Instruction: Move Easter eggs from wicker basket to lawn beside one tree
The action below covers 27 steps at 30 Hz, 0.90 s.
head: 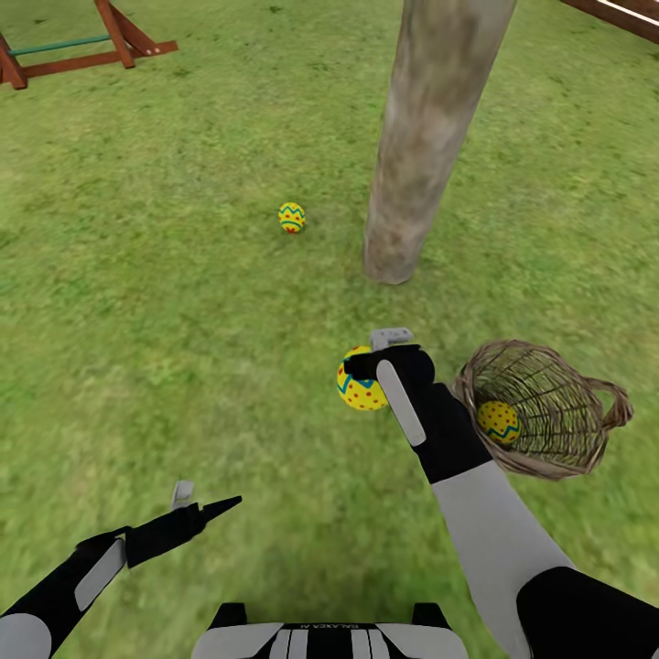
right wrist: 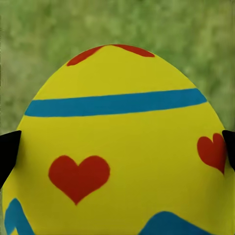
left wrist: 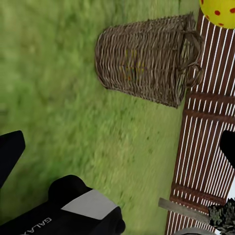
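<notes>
Right jaws (head: 371,364): clamped on an egg (head: 360,384), held above the lawn (head: 183,348) between tree and basket; in the right wrist view the egg (right wrist: 122,147) sits between two dark fingertips (right wrist: 9,152), one at either side.
Left jaws (head: 203,505): spread apart, gripping nothing, low at the near left over bare grass; dark fingertip (left wrist: 10,152) seen in the left wrist view.
Held egg, look: yellow, blue band across the upper half, red hearts below, blue zigzag at the base.
Second egg (head: 291,217): lying on the grass left of the tree (head: 430,137), near its base but not touching it; yellow with blue-green zigzags and a red patch at the bottom.
Third egg (head: 499,421): inside the basket (head: 549,407), seen through the weave; yellow with a blue zigzag and red dots.
Basket: brown woven twigs, standing upright with the mouth facing up, loop handle at its right; lying just right of the right forearm; in the left wrist view the basket (left wrist: 147,66) lies beside a slatted fence (left wrist: 205,147).
Tree: thick grey-brown mottled trunk, leaning slightly, foot planted beyond the held egg.
Open room: broad grass to the left and in the middle, also between trunk foot and held egg.
Edges: red wooden frame (head: 73,46) at the far left; brown boards (head: 622,16) at the far right corner.
</notes>
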Tool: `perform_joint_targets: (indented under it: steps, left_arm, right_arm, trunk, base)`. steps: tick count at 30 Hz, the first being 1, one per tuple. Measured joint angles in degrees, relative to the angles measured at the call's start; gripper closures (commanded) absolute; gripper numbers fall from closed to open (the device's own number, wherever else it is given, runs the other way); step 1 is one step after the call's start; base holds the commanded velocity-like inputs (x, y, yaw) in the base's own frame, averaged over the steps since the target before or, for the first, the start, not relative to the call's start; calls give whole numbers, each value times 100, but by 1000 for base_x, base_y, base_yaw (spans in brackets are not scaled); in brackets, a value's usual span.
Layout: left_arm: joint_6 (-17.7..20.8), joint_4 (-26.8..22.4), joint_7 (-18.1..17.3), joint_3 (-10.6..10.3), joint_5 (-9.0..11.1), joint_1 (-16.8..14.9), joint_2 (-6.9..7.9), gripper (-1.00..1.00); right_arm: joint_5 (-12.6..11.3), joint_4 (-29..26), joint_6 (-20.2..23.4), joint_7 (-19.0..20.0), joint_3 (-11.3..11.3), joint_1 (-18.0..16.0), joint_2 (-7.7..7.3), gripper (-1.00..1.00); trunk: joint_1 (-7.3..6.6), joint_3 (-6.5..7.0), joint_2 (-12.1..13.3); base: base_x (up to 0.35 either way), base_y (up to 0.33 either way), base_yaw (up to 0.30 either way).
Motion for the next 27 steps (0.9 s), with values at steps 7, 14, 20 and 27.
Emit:
perform_joint_targets:
  steps: [7,14,20,27]
  left_arm:
    - [31,-18,-76,7,0,-1,20,-100]
    - [30,-18,-219,0,-7,0,18,-100]
    - [27,-18,-219,0,-9,1,18,-100]
    - [-16,13,-219,-2,-9,-2,17,-100]
  right_arm:
    - [-13,-33,-8,0,12,1,-1,100]
    - [-3,15,-138,-1,18,1,-1,100]
    - [-1,38,-150,-1,10,1,-1,100]
    - [6,610,-787,7,14,1,0,100]
  trunk:
    - [0,9,0]
    - [-1,36,0]
    - [-1,37,0]
    - [0,37,0]
  base:
    - [25,62,-81]
    - [127,269,-165]
    - [132,273,-46]
    - [63,86,-202]
